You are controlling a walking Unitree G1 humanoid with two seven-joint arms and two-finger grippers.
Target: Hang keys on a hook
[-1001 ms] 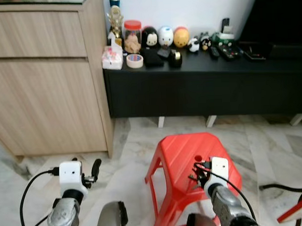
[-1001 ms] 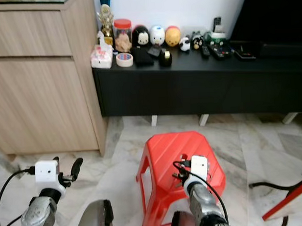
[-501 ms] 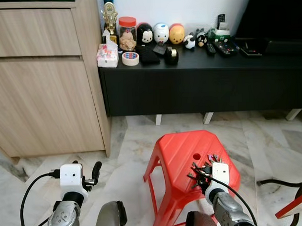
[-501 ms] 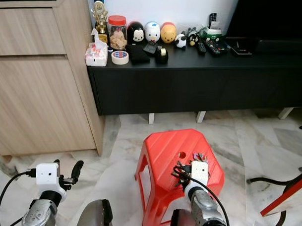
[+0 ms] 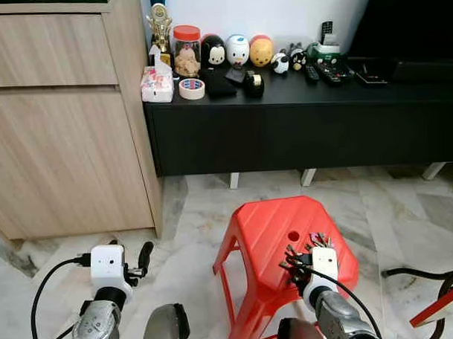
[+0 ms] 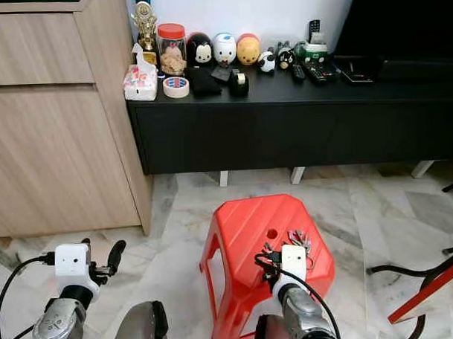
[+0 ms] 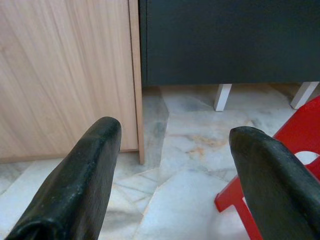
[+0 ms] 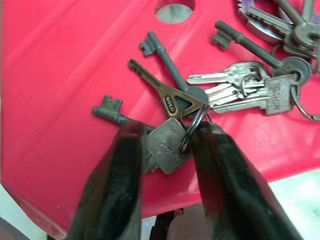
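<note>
A bunch of old keys on a ring lies on the top of the red plastic stool, near its round hole. My right gripper sits at the stool's near edge, its two black fingers partly open around the ring and a flat silver key of that bunch. A second bunch of keys lies just beyond, partly linked with the first. My left gripper hangs low over the marble floor to the left of the stool, with its fingers wide open and nothing between them.
A long black low cabinet stands behind the stool, with toys, a tape roll and remotes on top. A tall wooden cabinet stands to the left. A red-edged piece of furniture with curved black legs stands at the right.
The head view has shifted a little. My right wrist has drawn slightly back toward me on the stool, uncovering the second bunch of keys. The left arm has stayed put.
</note>
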